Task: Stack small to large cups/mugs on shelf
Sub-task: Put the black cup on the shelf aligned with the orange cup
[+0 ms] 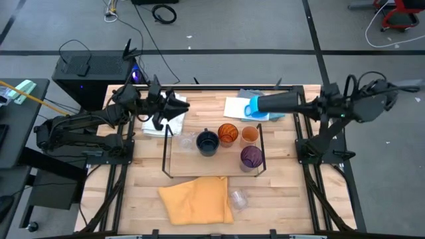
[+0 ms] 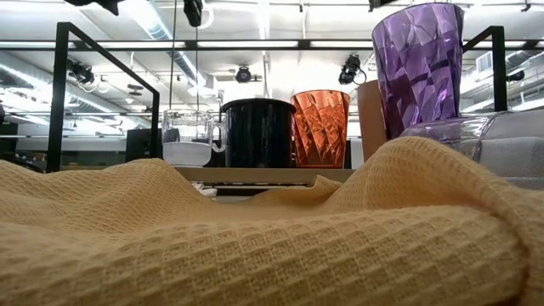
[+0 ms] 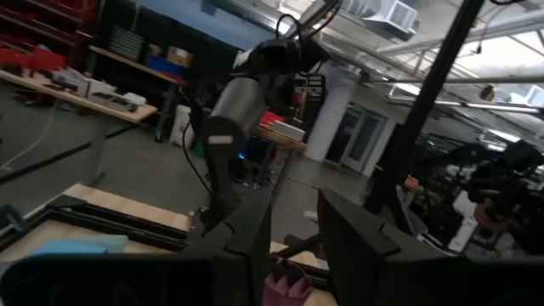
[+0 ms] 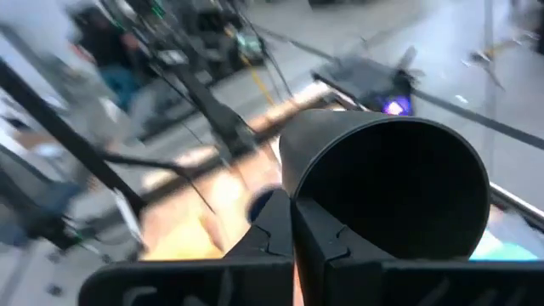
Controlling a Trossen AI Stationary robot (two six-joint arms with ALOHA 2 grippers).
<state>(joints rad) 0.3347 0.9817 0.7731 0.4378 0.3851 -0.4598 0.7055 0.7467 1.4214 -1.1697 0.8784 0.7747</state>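
Your shelf (image 1: 174, 157) sits mid-bench (image 1: 139, 182); four cups (image 1: 228, 133) on it, glass (image 1: 186, 141) at left end. Cloth (image 1: 196, 198) before shelf, another glass (image 1: 238, 198) just right of cloth.

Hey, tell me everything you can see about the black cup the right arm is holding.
The black cup is a plain, matte, dark tumbler with no handle showing. It lies on its side in the air, raised over the back right of the table, above a blue mug. The right claw is shut on its rim, one finger inside and one outside. The right wrist view looks straight into its round, empty mouth. Nothing else touches it.
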